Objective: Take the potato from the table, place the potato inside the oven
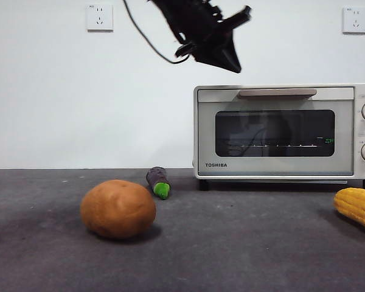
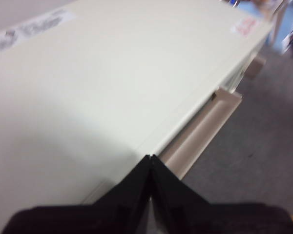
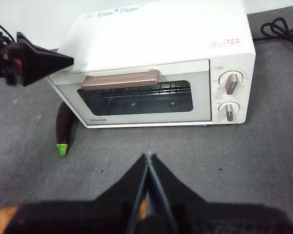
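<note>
Table (image 1: 243, 243) is covered in dark grey, and the cream oven (image 1: 280, 131) is stood at its back right with the door closed. Potato (image 1: 118, 208) is laid on the table at front left, well apart from the oven. The left gripper (image 2: 151, 158) is held above the oven's top, jaws pressed together, empty. The right gripper (image 3: 148, 156), seemingly also closed and empty, is hung high.

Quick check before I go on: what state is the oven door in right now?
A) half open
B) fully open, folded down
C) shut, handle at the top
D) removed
C: the oven door sits flush in its frame, with the beige bar handle along its top edge and no gap showing in the front or right wrist view.
</note>
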`<state>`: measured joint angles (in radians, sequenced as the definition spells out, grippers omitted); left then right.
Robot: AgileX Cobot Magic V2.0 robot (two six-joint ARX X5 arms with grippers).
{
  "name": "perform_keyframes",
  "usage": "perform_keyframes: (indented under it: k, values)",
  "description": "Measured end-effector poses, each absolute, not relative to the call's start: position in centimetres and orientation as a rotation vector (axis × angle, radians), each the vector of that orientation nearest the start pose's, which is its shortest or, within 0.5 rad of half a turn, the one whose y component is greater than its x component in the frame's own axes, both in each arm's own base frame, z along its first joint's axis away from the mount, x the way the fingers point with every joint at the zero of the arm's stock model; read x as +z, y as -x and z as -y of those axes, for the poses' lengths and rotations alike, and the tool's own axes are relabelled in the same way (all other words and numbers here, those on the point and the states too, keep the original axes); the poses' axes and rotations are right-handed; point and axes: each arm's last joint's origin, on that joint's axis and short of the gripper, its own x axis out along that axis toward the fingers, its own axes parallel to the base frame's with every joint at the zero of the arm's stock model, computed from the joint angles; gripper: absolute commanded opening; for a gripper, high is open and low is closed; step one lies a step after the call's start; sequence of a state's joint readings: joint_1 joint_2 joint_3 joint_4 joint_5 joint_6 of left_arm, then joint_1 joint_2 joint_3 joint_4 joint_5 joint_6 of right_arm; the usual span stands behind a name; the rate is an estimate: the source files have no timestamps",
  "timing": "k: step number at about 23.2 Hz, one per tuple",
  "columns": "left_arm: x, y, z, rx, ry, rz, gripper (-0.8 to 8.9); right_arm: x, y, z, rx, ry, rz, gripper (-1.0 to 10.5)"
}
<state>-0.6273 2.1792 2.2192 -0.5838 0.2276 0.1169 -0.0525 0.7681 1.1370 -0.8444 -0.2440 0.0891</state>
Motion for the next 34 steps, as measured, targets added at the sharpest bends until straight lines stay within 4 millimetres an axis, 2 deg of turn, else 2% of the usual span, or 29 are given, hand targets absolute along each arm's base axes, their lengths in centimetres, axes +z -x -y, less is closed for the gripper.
perform_keyframes:
  k: [5,9,17,34]
  values:
    - [34.0,-38.1,31.7,-0.906,-0.362,-0.436,-0.07,38.7,-12.2,-0.1,0.185,-0.162,-0.480,0.0]
    - [33.8,-38.0,32.5,-0.888,-0.423,-0.391,-0.08,38.7,-12.2,-0.1,0.184,-0.163,-0.488,0.0]
    - [31.3,-39.1,33.1,-0.847,-0.465,-0.429,-0.08,38.5,-12.1,-0.1,0.183,-0.165,-0.503,0.0]
    - [31.2,-39.6,32.8,-0.838,-0.485,-0.408,-0.08,38.5,-12.2,-0.1,0.183,-0.165,-0.504,0.0]
